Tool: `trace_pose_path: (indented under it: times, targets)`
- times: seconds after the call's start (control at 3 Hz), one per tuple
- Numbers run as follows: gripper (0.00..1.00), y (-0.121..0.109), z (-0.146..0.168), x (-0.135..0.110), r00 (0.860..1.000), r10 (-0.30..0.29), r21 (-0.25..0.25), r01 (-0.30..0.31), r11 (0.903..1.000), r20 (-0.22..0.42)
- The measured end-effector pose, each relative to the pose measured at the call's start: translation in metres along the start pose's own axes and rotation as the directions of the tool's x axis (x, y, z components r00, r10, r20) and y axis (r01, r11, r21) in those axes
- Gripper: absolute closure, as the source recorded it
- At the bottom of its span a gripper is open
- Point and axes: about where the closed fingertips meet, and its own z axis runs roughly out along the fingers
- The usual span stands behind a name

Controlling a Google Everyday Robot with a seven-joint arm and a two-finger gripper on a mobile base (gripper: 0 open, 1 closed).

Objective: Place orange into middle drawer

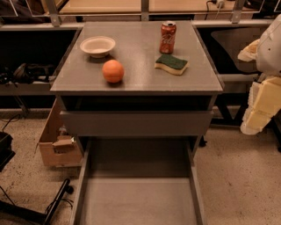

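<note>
Cabinet top (140, 66) holding orange (113, 70), middle drawer (138, 197) open, end effector (261, 105) right

A blocky pale-yellow hand (261, 104) shows at the right edge, below a rounded white arm (271, 44)

This looks like a robotics lab or test workshop, not a home: a plain grey metal cabinet (140, 79) stands on a speckled hard floor (239, 176), flanked on both sides by dark benches, with gear (22, 72) heaped on the left one, and metal frame posts (54, 15) cross the top of the frame. Loose cables (57, 203) trail over the floor at lower left, next to an open cardboard box (55, 151), and a plug (218, 3) sits at upper right. The robot's gripper (259, 107) hangs at the right edge of the frame, beside the cabinet and above the floor.
</note>
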Motion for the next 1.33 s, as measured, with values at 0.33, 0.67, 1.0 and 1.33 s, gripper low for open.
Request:
trace_pose_path:
  times: [0.33,0.67,1.0,1.33]
  targets:
    - [0.0,0.0,0.0,0.0,1.0,0.0,0.0,0.0,1.0,0.0]
    - [0.0,-0.01,0.012,-0.012,0.997,0.014,0.026,-0.016,0.9995,0.073]
    - [0.0,-0.052,0.053,-0.059,0.947,0.059,0.023,-0.07,0.9973,0.316]
    - [0.0,-0.108,0.091,-0.122,0.835,0.074,0.013,-0.097,0.9952,0.546]
